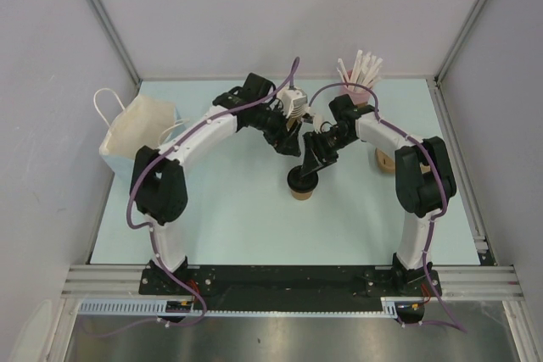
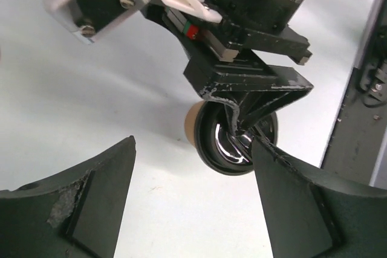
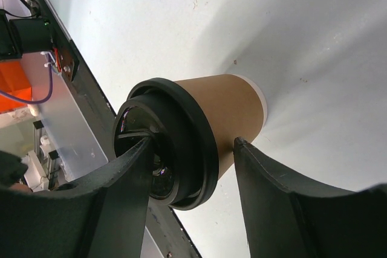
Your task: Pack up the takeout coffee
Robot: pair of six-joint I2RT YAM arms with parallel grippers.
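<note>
Coffee (image 1: 301, 182): one cup, lid (image 3: 187, 125) fitted, stood upright on the table (image 1: 254, 231) near its middle, between the two arms.

Right gripper (image 3: 192, 146): positioned at the cup's top, fingers apart and straddling the lid's rim. One fingertip lay on the lid's top and the other sat against the brown wall just below the rim. Whether they actually pinched could not be determined.

Left gripper (image 2: 192, 149): jaws spread wide with nothing between them, close behind the cup and not touching it.

Other items: one white bag (image 1: 136, 131) with handles stood at the table's left edge. One pink cup (image 1: 356, 91) stood at the back right, holding several white sticks, count uncertain. A brown cardboard cup holder lay beside the right arm, partly hidden.
</note>
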